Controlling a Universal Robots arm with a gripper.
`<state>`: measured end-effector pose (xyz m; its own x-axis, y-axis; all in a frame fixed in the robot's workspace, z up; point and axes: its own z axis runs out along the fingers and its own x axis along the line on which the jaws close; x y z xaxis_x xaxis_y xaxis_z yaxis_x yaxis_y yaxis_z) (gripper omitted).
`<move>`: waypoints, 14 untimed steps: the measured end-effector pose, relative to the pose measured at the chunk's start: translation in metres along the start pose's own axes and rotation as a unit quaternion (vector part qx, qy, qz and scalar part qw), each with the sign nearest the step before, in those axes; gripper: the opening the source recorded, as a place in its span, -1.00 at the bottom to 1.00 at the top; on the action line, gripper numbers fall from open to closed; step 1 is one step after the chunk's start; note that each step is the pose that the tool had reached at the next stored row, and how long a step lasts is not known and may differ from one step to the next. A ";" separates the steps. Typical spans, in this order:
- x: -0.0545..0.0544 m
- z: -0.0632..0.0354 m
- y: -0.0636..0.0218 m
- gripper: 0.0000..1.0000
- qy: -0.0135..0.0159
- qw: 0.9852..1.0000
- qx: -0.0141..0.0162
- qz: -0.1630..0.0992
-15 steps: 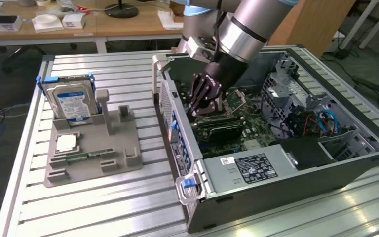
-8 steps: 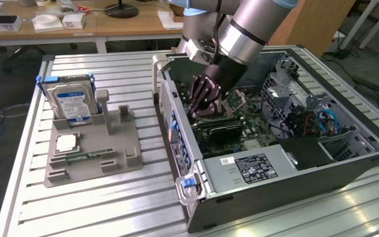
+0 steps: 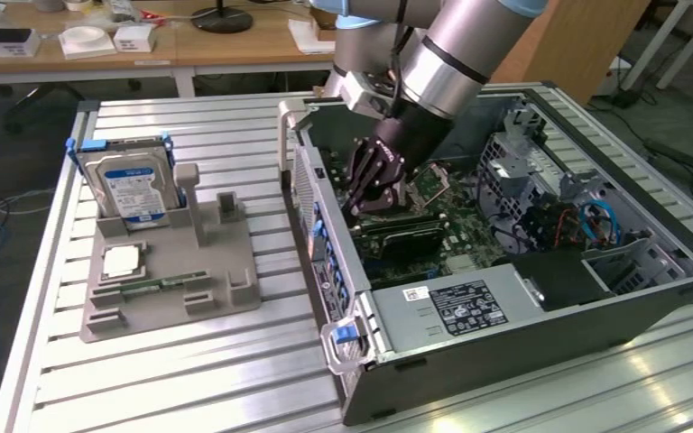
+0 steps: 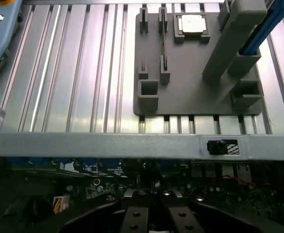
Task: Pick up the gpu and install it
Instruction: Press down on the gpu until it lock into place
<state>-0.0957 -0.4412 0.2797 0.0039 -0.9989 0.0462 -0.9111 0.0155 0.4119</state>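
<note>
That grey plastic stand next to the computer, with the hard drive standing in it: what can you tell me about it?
The grey stand is a flat matte plastic-looking plate with raised posts and open slots. It lies on the slatted metal table, to the exterior view's left of the open computer case, apart from it. A blue-labelled hard drive stands upright in its far slot, a square silver chip sits in a recess, and a small green memory stick lies in a groove.
</note>
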 end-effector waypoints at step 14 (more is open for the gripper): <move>-0.001 -0.0029 0.0111 -0.80 0.006 1.000 0.022 0.004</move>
<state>-0.1046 -0.4401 0.2870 0.0020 -0.9982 0.0604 -0.9285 0.0206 0.3708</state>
